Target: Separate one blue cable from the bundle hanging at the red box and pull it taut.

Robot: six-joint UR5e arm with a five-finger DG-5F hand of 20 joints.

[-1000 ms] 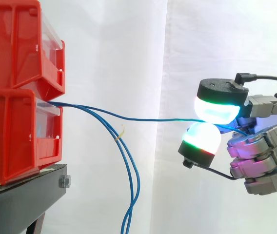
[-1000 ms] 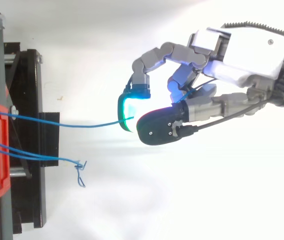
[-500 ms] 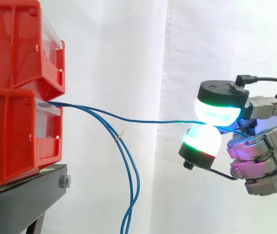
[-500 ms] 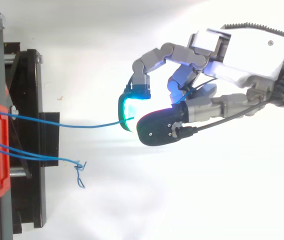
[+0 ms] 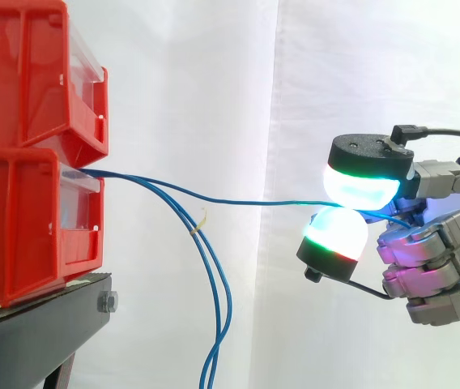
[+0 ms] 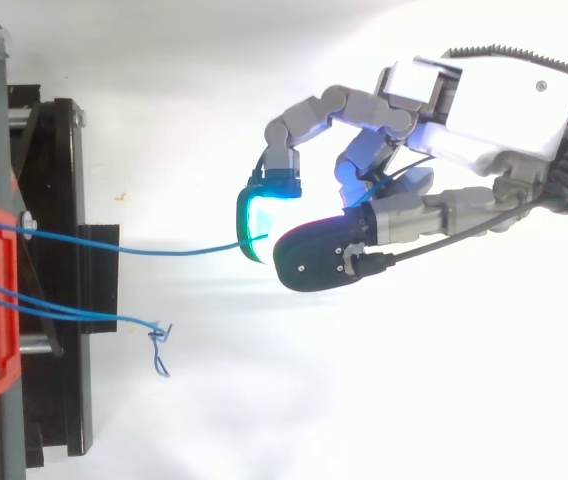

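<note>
Side view: the robot hand (image 5: 428,255) is clamped on one blue cable (image 5: 238,199) between its glowing pads (image 5: 361,182); the strand runs nearly level, sagging slightly, to the lower red box (image 5: 27,219). Other strands of the bundle (image 5: 218,300) hang slack past the surface (image 5: 44,312) edge. Best to draw straight away from the box, pinch firm — no jerk — until the sag goes.

Bins (image 5: 21,113) stacked on stand (image 5: 42,326) at left — cable (image 5: 246,200) runs from lower bin to hand (image 5: 431,267) at right.
</note>
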